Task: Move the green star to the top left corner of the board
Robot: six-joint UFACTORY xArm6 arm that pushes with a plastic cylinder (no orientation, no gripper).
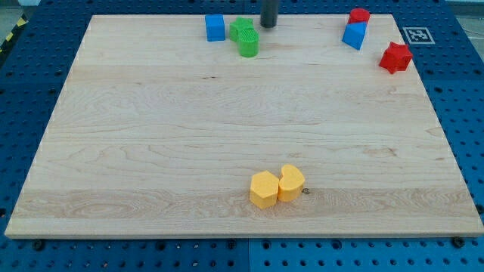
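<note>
The wooden board (227, 143) fills most of the view, lying on a blue pegboard table (461, 113), with a small black-and-white marker tag (415, 35) off its far right corner.

My tip (268, 25) is a plain dark rod with nothing to open or close, so it holds nothing. It stands at the far edge of the board, just right of the green star (242, 29). Whether it touches the star I cannot tell; the gap looks very slight.

There are eight blocks in all: two yellow, two green, two blue and two red.

The two yellow ones sit near the front edge, a little right of centre, touching each other: a yellow hexagon block (264, 189) on the left and a yellow block (291, 182) of rounded, less clear shape on the right.

The green star lies at the far edge, somewhat left of centre, well apart from the far left corner. A green cylinder-like block (249, 44) sits just in front of it, touching it. A blue cube (215, 28) stands just left of the star.

At the far right, a blue block (354, 35) touches a small red block (359, 15) behind it. A red star (395, 57) lies near the right edge, a little nearer than that pair.
</note>
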